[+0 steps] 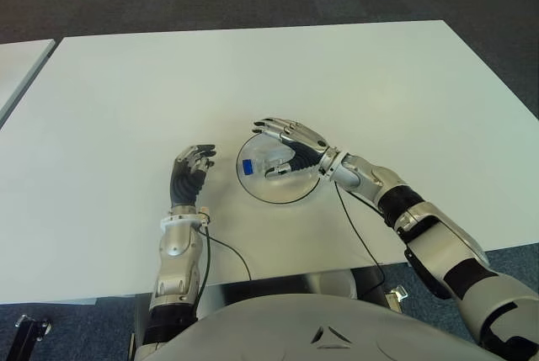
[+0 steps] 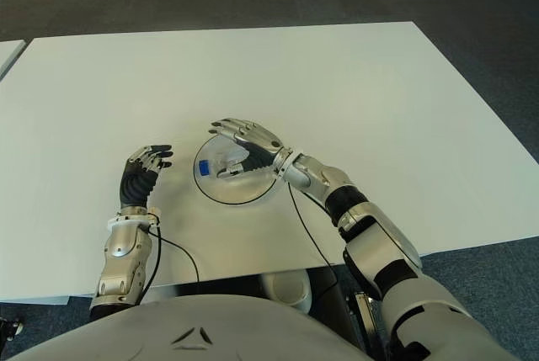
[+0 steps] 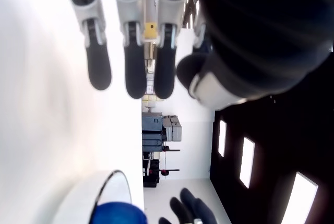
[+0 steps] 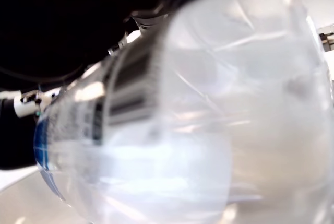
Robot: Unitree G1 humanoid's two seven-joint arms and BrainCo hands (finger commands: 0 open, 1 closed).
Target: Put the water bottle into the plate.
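A clear water bottle (image 1: pixel 268 162) with a blue cap (image 1: pixel 248 167) lies on its side inside the round white plate (image 1: pixel 278 201) near the table's front edge. My right hand (image 1: pixel 282 146) is over the bottle, fingers stretched out above it and the thumb low beside it, not curled around it. The right wrist view is filled by the bottle (image 4: pixel 198 130) right up against the palm. My left hand (image 1: pixel 190 169) shows just left of the plate, fingers relaxed and holding nothing. Its wrist view catches the blue cap (image 3: pixel 117 214) and the plate rim (image 3: pixel 83 203).
The white table (image 1: pixel 253 66) stretches far beyond and to both sides of the plate. A second table's corner (image 1: pixel 17 62) shows at the far left. Dark carpet lies beyond the table edges.
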